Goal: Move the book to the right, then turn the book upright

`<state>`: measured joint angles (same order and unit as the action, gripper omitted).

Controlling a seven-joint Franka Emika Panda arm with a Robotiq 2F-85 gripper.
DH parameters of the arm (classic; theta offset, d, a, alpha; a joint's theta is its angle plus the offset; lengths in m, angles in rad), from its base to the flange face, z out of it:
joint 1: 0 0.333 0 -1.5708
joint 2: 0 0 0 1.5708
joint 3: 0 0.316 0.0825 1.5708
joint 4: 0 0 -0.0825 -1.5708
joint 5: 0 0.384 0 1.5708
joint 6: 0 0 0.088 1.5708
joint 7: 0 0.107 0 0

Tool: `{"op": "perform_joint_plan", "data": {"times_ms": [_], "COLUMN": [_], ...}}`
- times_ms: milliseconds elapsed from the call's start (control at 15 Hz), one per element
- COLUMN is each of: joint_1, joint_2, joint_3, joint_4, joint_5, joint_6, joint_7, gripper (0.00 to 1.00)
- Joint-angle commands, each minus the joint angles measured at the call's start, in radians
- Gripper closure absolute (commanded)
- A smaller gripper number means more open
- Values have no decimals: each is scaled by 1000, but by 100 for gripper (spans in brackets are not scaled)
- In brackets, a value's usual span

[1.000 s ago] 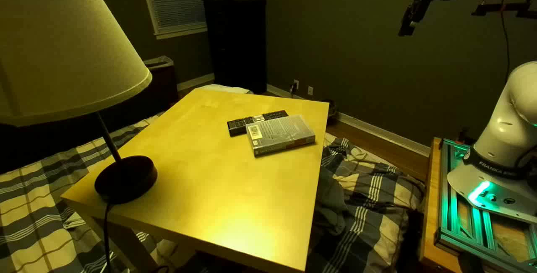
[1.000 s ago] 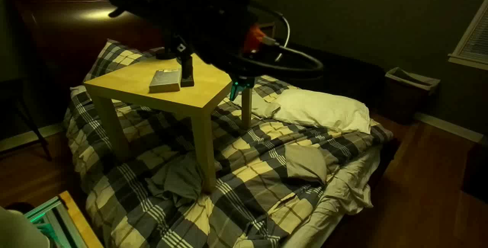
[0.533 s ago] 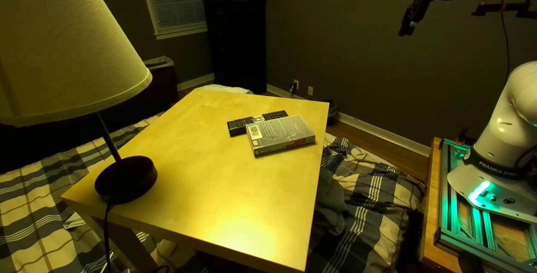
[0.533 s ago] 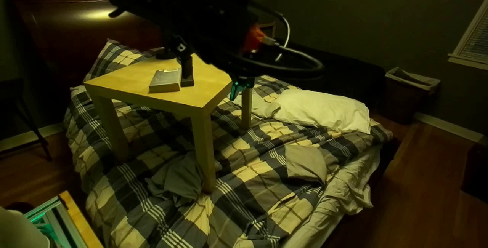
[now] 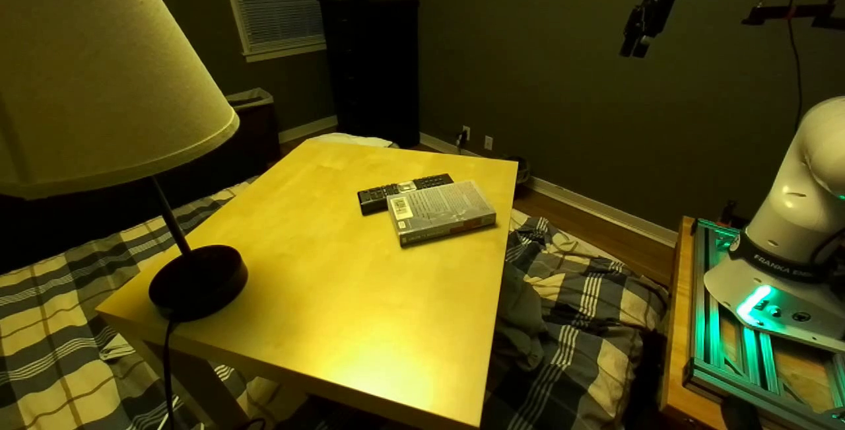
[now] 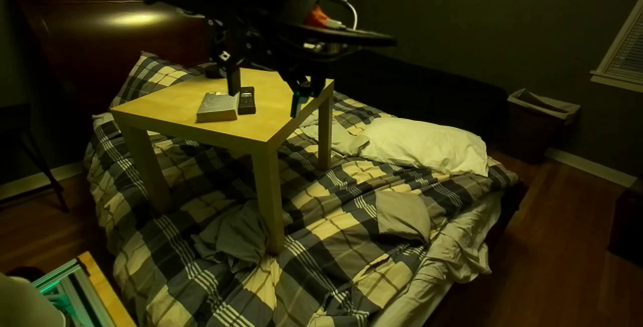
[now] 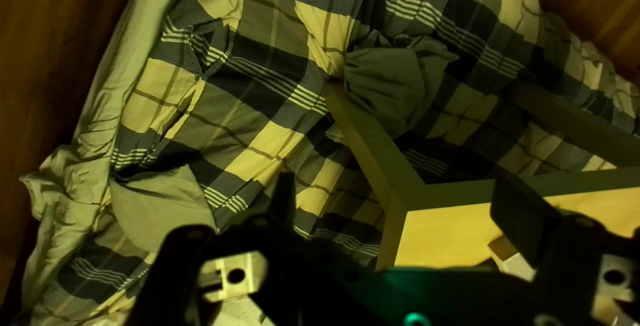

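The book (image 5: 449, 209) is a thin grey-tan block lying flat on the light wooden table (image 5: 330, 278), near the edge towards the robot base. It also lies flat in an exterior view (image 6: 217, 106). My gripper (image 5: 634, 50) is open and empty, high up and away from the book. In an exterior view its spread fingers (image 6: 266, 97) cross the line of sight to the table. In the wrist view the open fingers (image 7: 395, 183) show a table corner and bed between them. A pale corner beside the right finger there may be the book; I cannot tell.
A black remote (image 5: 375, 199) lies right beside the book, on its far side in that view. A lamp with a black base (image 5: 198, 283) stands at the table's near-left corner in that view. The table stands on a bed with a plaid cover (image 6: 321, 246). A pillow (image 6: 427, 143) lies on it.
My gripper has moved slightly and tilted; it has shifted left in both exterior views and up in one, uncovering the remote there. The book and remote have not moved.
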<state>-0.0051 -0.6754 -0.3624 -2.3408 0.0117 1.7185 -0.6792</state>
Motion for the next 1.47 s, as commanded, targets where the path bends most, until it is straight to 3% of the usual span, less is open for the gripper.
{"op": "perform_joint_plan", "data": {"times_ms": [0,467,1200,1267,1400], "joint_1": [27,122,292,324,316], "joint_2": [-30,-32,23,39,26], "joint_3": [117,304,495,499,491], "joint_4": [-46,-100,-172,-172,-160], "joint_5": [-9,25,74,85,60], "joint_6": [16,150,351,369,341], "joint_7": [-6,122,346,319,317], "gripper": [0,0,0,0,0]}}
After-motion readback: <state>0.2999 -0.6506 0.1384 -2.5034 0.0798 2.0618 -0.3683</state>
